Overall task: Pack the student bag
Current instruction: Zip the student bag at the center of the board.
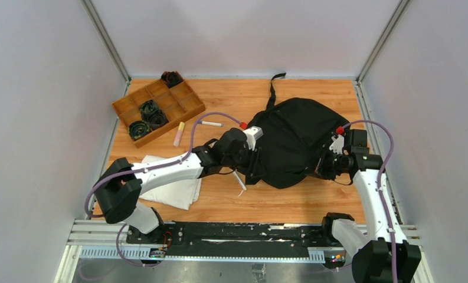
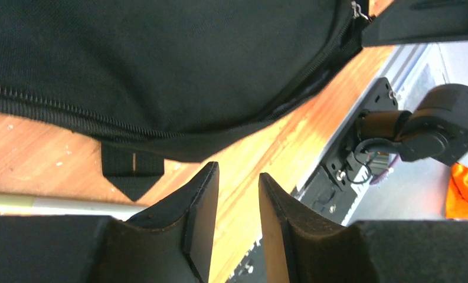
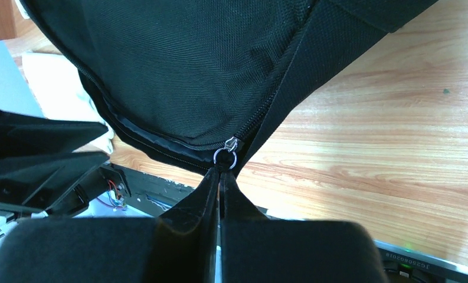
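The student bag [image 1: 296, 138] is a large black fabric backpack lying flat on the wooden table, its strap trailing to the back. My right gripper [image 1: 324, 166] is at the bag's near right edge. In the right wrist view its fingers [image 3: 219, 174] are pressed together on the zipper pull, whose metal ring [image 3: 225, 157] shows just beyond the tips. My left gripper [image 1: 254, 168] is at the bag's near left edge. In the left wrist view [image 2: 237, 174] it is slightly open and empty, just short of the zipper seam [image 2: 72, 115] and a strap tab [image 2: 132, 171].
A brown wooden compartment tray [image 1: 184, 106] with black coils stands at the back left. A yellow-pink marker [image 1: 179, 134] and a white pen [image 1: 211, 124] lie near it. Another white pen [image 1: 239, 181] lies by my left gripper. A folded white cloth [image 1: 178, 191] lies under the left arm.
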Action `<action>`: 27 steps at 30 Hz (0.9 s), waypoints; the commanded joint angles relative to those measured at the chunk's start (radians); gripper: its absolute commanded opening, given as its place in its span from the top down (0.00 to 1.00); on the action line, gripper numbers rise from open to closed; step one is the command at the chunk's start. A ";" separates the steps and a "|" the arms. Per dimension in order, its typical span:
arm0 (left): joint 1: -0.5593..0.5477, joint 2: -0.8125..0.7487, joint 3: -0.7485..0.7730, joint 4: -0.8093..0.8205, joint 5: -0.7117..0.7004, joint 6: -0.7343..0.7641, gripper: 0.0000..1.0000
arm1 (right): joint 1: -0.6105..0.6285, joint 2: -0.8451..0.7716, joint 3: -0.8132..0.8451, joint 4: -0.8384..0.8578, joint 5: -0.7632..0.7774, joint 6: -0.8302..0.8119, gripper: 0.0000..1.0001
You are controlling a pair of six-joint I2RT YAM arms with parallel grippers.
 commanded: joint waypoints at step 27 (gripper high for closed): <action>-0.001 0.066 0.086 0.074 -0.022 0.052 0.65 | 0.330 0.051 -0.026 0.243 0.017 0.265 1.00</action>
